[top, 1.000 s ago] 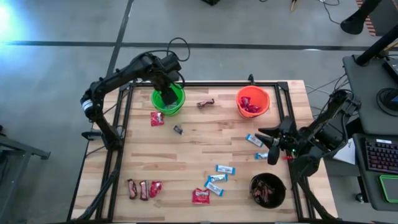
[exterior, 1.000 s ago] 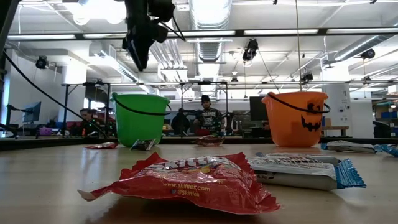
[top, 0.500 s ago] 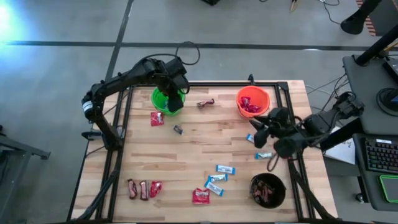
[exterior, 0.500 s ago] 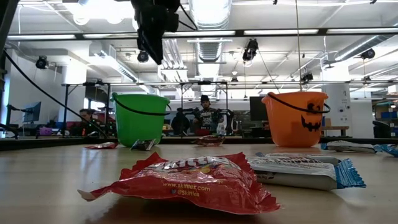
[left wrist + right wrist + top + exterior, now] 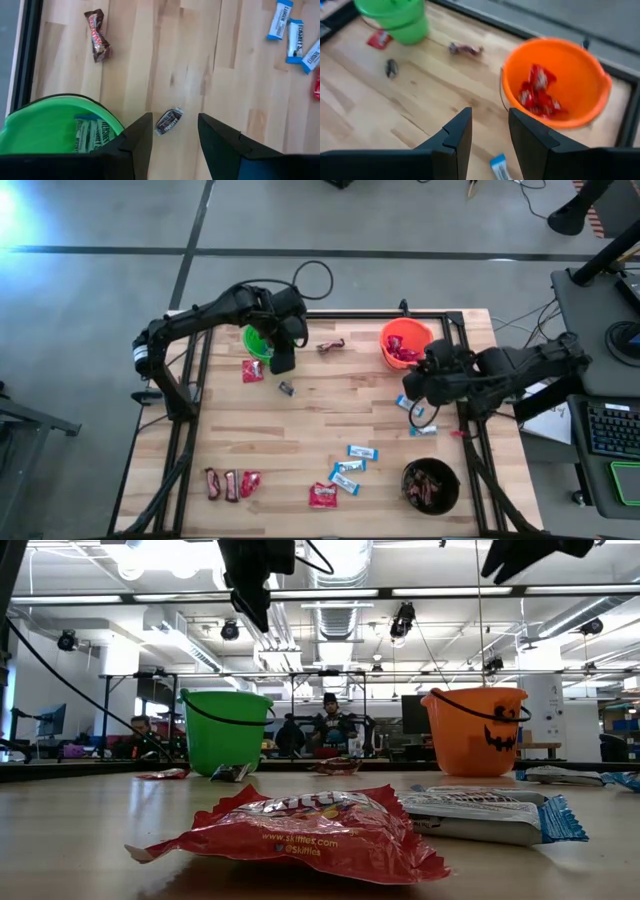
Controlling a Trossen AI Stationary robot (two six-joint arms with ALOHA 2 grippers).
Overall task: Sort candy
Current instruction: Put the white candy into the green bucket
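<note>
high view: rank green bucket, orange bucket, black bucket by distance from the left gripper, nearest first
1. Round green bucket: right beside the left gripper, at the table's far left part.
2. Round orange bucket: across the table's far edge, on the right, near the right gripper.
3. Round black bucket: the near right corner, diagonally opposite, clearly farthest.

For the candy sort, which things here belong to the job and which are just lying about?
Belongs to the job:
- red packets
- blue-and-white bars
- dark brown bars
- green bucket
- orange bucket
- black bucket

Just lying about:
- keyboard beside the table
- people in the room behind
</note>
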